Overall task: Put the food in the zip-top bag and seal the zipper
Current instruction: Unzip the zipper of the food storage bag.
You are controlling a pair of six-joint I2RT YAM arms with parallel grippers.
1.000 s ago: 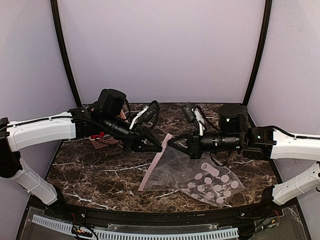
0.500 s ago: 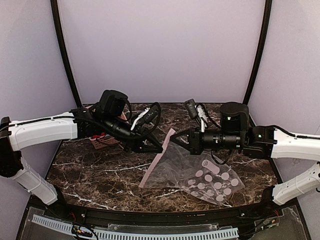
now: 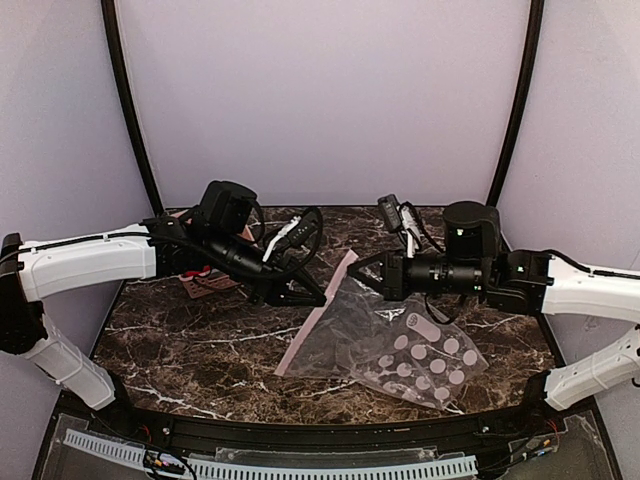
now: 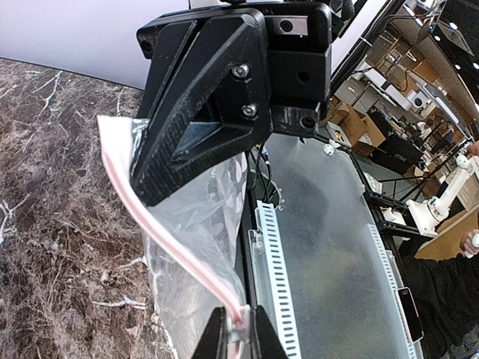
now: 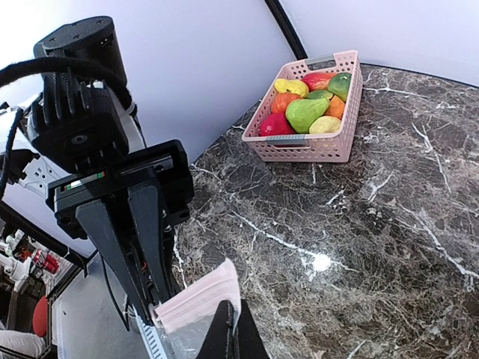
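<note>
Left wrist view's bottom edge cuts off the zip-top bag (image 4: 196, 254).

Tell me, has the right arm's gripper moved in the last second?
Yes. The right gripper has shifted slightly right and back, toward the black corner pole, pulling the zipper strip with it.

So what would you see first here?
The clear dotted zip-top bag in the middle of the marble table, pinched at its pink zipper edge by the left fingers and right fingers. Then the pink basket of bright toy fruits, far left behind the left arm.
</note>
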